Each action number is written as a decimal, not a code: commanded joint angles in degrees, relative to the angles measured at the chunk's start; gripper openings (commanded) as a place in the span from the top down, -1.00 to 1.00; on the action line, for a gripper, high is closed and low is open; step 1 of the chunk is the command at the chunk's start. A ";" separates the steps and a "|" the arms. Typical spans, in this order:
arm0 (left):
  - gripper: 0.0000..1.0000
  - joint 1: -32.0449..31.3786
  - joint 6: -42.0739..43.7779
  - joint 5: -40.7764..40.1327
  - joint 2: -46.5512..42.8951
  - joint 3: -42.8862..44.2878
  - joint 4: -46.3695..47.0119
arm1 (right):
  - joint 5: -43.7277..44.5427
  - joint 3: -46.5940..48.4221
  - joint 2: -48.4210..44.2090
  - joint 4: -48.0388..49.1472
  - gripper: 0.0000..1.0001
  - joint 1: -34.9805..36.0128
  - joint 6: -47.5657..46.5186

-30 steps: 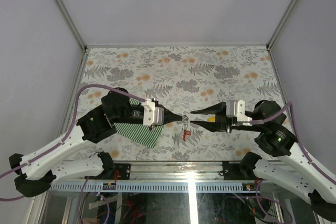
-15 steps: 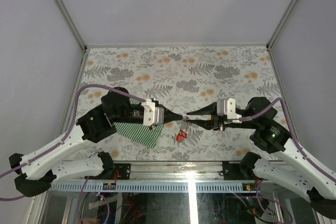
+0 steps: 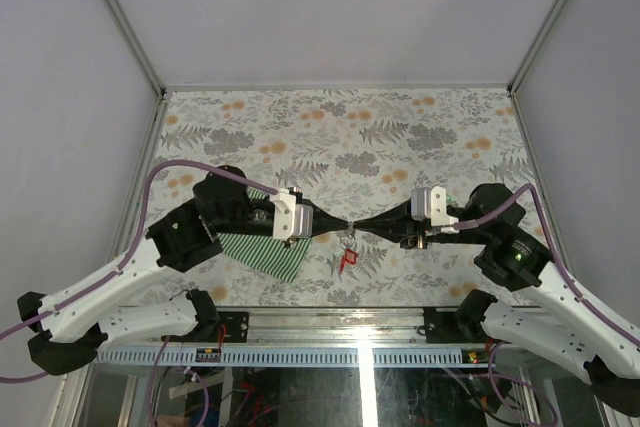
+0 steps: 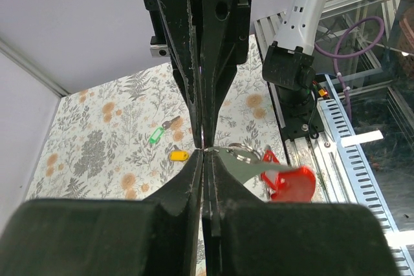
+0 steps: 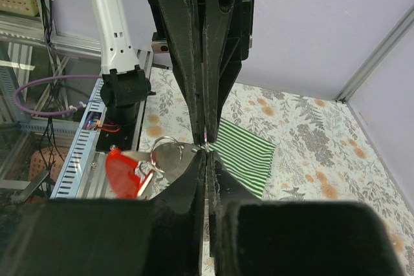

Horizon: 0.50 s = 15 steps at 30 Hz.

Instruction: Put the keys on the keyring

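Observation:
The keyring [image 3: 348,239], a thin grey loop with a red tag [image 3: 347,259], hangs between my two grippers above the table's near middle. My left gripper [image 3: 344,224] is shut on its edge. My right gripper [image 3: 359,226] is shut on it from the other side, tip to tip. In the left wrist view the ring [image 4: 242,153] and red tag [image 4: 292,183] sit just right of my shut gripper [image 4: 206,154]. A green key [image 4: 155,136] and a yellow key [image 4: 178,156] lie on the table beyond. The right wrist view shows the ring [image 5: 162,150] left of my shut gripper [image 5: 207,154].
A green-and-white striped cloth [image 3: 262,252] lies under the left arm and also shows in the right wrist view [image 5: 249,152]. The floral table cover [image 3: 340,137] is walled on three sides. A metal rail [image 3: 330,322] runs along the near edge.
My right gripper has moved left and shut, meeting the left gripper's tips at the keyring. The red tag has swung slightly. The left arm has stayed put.

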 commanded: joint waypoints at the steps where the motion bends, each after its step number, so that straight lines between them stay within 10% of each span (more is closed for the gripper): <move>1: 0.94 -0.30 -0.86 -0.09 -0.79 1.16 3.64 | -1.05 3.22 0.25 1.52 1.00 0.29 0.90; 15: 0.54 -0.32 -2.74 -0.51 -0.60 0.10 6.22 | -0.36 3.94 -0.03 1.41 1.00 0.25 0.79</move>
